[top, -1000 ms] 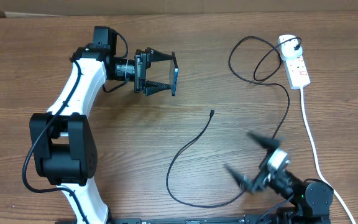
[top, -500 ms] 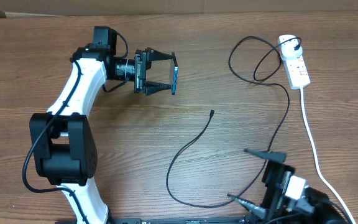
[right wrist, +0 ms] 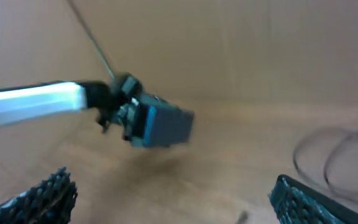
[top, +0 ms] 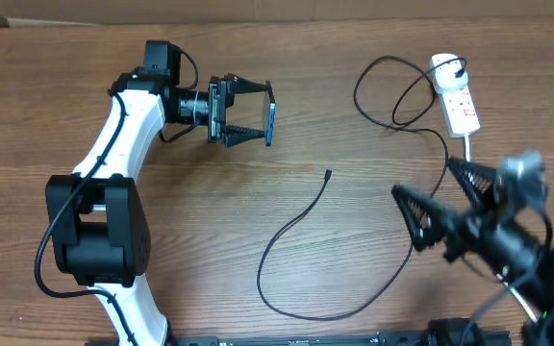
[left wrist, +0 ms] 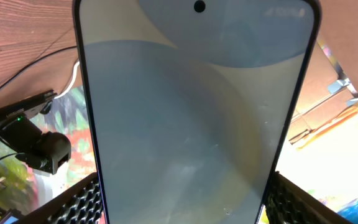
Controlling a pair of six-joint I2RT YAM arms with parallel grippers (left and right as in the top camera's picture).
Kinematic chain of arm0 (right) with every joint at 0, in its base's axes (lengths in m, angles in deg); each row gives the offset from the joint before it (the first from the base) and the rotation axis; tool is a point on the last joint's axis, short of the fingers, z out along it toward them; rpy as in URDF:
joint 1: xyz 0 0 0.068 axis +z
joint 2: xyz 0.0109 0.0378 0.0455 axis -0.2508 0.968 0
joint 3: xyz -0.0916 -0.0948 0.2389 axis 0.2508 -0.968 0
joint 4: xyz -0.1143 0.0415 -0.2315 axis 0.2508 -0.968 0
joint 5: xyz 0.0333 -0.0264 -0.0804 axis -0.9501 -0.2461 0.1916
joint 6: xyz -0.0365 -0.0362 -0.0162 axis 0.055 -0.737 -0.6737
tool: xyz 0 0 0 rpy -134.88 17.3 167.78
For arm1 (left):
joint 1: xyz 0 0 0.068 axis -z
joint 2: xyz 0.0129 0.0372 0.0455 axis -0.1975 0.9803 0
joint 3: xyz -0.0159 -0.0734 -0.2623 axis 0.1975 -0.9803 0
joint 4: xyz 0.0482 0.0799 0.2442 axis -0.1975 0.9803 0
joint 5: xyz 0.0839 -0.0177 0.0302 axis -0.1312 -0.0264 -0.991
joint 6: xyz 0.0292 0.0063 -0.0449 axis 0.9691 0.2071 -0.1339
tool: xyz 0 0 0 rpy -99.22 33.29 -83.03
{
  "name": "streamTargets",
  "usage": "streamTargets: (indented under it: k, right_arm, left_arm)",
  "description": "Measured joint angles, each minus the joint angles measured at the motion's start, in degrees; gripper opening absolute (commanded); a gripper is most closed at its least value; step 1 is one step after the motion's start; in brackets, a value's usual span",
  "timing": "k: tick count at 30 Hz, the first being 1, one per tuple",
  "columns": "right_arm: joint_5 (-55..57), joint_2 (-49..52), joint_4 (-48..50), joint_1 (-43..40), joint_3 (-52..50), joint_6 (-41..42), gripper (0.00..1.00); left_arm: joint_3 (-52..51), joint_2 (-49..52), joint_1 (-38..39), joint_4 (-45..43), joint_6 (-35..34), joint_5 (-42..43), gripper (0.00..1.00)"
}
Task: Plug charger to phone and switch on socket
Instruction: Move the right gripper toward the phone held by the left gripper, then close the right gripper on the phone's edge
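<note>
Pinching the slim, glossy phone edgewise in my left gripper, right gripper spread wide over the woodgrain table; thin black charger lies curled, plugged into the white oblong socket.

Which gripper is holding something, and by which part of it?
The left gripper holds the phone by its two long edges, fingers on either side near the end away from the camera hole. The right gripper is open and holds nothing.

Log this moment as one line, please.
left gripper: shut on phone | right gripper: open, empty | charger: on table, tip free of phone
</note>
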Motion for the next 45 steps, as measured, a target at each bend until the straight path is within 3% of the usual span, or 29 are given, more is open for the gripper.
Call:
streamTargets:
  k: [3, 8, 11, 16, 20, 24, 33, 36, 39, 45]
  right_arm:
    - [-6.8, 7.4, -6.2, 0.0, 4.9, 0.5, 1.0]
    - [-15.9, 16.1, -2.6, 0.6, 6.1, 5.6, 0.93]
    - [-9.5, 20.5, -7.3, 4.1, 8.0, 9.3, 0.95]
    - [10.2, 29.1, -16.4, 18.4, 15.4, 13.4, 0.92]
    - [20.6, 36.9, -15.6, 27.4, 20.8, 17.2, 0.93]
    - [29.4, 43.5, -8.9, 33.3, 22.3, 20.6, 0.92]
    - [36.2, 48.4, -1.1, 35.9, 22.3, 28.0, 0.91]
    - [36.3, 50.1, -0.9, 35.9, 22.4, 28.7, 0.85]
    - [36.4, 52.2, -0.7, 36.0, 22.4, 30.0, 0.69]
    - [36.7, 54.3, 1.0, 36.0, 22.4, 31.8, 0.66]
  left_arm:
    - [0.0, 0.0, 0.0, 0.1, 0.0, 0.0, 0.71]
    - [0.0, 0.0, 0.0, 0.1, 0.0, 0.0, 0.71]
    - [0.0, 0.0, 0.0, 0.1, 0.0, 0.0, 0.71]
    - [0.0, 0.0, 0.0, 0.1, 0.0, -1.1, 0.7]
    - [0.0, 0.0, 0.1, 0.1, 0.0, -3.0, 0.7]
    - [0.0, 0.0, 0.5, 0.1, 0.0, -4.4, 0.7]
    - [0.0, 0.0, 1.3, 0.1, -1.5, -7.1, 0.7]
    - [0.0, 0.0, 1.3, 0.1, -1.8, -7.8, 0.71]
    - [0.0, 0.0, 1.3, 0.1, -3.0, -8.7, 0.71]
    - [0.0, 0.0, 1.7, 0.1, -4.4, -10.6, 0.71]
